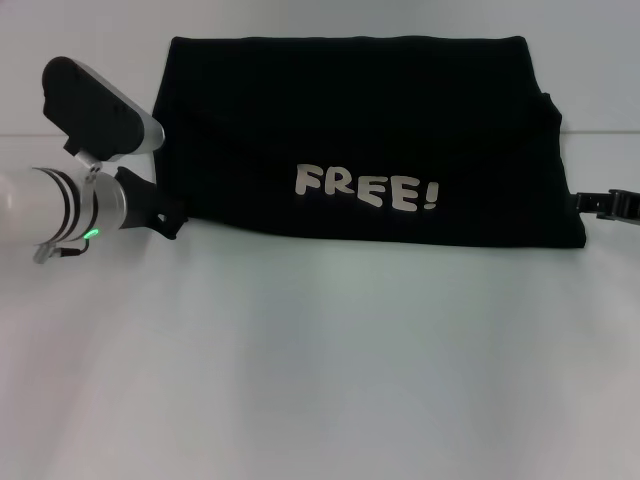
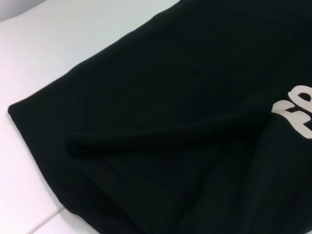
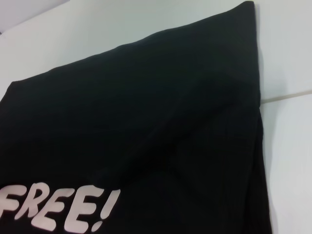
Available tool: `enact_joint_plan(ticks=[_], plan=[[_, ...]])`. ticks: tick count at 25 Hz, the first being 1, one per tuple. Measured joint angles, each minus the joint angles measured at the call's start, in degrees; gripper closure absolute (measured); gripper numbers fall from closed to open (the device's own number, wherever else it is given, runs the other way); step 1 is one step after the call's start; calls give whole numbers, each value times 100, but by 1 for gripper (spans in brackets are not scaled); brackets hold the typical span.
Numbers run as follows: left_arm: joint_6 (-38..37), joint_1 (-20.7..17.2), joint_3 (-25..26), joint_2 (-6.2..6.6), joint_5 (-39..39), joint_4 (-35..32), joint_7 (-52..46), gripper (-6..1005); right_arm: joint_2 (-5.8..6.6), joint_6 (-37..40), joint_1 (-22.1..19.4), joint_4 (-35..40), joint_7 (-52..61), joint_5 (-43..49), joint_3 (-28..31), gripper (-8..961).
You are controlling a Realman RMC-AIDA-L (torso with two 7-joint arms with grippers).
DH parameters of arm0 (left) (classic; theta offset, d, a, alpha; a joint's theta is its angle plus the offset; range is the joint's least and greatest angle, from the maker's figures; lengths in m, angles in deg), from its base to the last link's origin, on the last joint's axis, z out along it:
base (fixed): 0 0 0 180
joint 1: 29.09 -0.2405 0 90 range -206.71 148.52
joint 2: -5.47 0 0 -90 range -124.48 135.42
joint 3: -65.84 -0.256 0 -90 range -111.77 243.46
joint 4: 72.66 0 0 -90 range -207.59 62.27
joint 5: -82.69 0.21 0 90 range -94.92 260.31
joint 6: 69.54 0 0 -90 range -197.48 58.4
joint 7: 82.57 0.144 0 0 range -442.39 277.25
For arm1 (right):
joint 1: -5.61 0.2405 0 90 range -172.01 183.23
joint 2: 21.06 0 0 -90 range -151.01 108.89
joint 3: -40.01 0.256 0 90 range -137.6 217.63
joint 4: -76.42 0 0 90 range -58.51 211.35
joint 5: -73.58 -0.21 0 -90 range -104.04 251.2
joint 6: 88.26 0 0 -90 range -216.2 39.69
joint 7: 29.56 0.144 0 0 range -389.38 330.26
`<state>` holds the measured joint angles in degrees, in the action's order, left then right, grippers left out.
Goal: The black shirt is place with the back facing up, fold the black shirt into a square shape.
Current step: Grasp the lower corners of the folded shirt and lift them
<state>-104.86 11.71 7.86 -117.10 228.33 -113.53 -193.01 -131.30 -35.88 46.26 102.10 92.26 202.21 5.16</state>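
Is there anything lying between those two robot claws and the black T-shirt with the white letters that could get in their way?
Nothing visible does. The soft black short-sleeved shirt with cream "FREE!" lettering lies folded into a wide band on the plain white table. The left gripper sits right at its left edge, the right gripper just beside its right edge, only bare tabletop around.

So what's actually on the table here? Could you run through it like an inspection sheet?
Surface: plain white table, with a faint seam line across it.
Job's things: black shirt folded into a wide rectangle, not yet square; cream "FREE!" lettering faces up.
Clutter: nothing seen.
Grippers: left hand at the shirt's left edge, fingers hidden; right hand just off the shirt's right edge, only partly visible.
Cables: thin wire with a green light on the left wrist.
Surroundings: nothing seen beyond the table.
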Motion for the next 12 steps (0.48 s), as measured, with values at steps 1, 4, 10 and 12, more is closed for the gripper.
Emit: enact_joint_plan(ticks=[1, 4, 10, 12], plan=[[0, -8, 3, 1, 0, -25, -7, 1000, 8, 6, 1, -15, 1, 5, -2, 328], [-2, -13, -15, -1, 0, -54, -9, 1000, 21, 50, 2, -44, 15, 12, -48, 329], [-21, 15, -46, -26, 0, -54, 5, 1000, -21, -8, -9, -55, 134, 14, -306, 329], [-20, 18, -46, -26, 0, -54, 7, 1000, -45, -62, -23, -55, 135, 14, -316, 329]])
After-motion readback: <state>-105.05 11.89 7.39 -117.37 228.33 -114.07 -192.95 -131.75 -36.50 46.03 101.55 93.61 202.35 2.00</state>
